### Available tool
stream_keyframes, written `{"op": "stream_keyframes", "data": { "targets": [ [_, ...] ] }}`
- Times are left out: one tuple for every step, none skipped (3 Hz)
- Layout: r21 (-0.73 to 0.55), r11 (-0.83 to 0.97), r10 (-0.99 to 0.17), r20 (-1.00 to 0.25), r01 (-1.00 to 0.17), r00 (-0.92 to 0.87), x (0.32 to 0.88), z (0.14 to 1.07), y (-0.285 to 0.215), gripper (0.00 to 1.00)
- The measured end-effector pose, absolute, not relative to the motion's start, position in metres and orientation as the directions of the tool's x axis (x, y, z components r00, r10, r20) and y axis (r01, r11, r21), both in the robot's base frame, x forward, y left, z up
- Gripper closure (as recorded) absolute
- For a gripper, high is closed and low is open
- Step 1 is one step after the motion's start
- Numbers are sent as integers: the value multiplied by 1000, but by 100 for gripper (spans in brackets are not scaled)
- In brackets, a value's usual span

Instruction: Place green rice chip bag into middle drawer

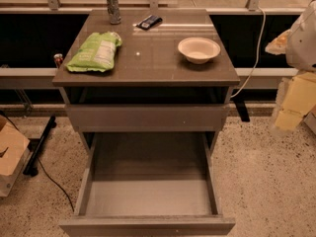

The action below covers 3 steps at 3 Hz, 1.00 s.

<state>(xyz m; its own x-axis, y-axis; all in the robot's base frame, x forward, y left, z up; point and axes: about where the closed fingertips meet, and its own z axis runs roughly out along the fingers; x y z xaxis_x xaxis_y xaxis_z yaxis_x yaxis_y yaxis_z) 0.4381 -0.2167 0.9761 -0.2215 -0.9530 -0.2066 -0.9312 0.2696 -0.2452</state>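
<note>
The grey cabinet (148,68) stands with its middle drawer (148,196) pulled out beneath a closed drawer front (145,117). My gripper (295,102) hangs at the right edge, clear of the cabinet; I cannot tell its state. The green rice chip bag (95,52) lies top left, the white bowl (198,49) top right.

I count one gripper (292,105), out past the right side of the one bench (148,63). On that bench there is one white bowl (199,49), nearest the gripper, one green rice chip bag (94,52), farthest from it, one metal cylinder (113,6) and one dark flat object (149,21). Lower than the gripper I count two drawers: one open middle drawer (148,199) and one shut grey front (145,117). One cardboard box (10,152) lies far across the floor.
</note>
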Motion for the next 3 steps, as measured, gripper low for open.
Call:
{"op": "stream_keyframes", "data": {
  "targets": [
    [-256, 270, -952, -215, -928, -218, 440, 978, -214, 0],
    [-271, 263, -942, -281, -926, -185, 451, 976, -197, 0],
    [-287, 241, -921, -368, -927, -125, 468, 968, -170, 0]
  ]
}}
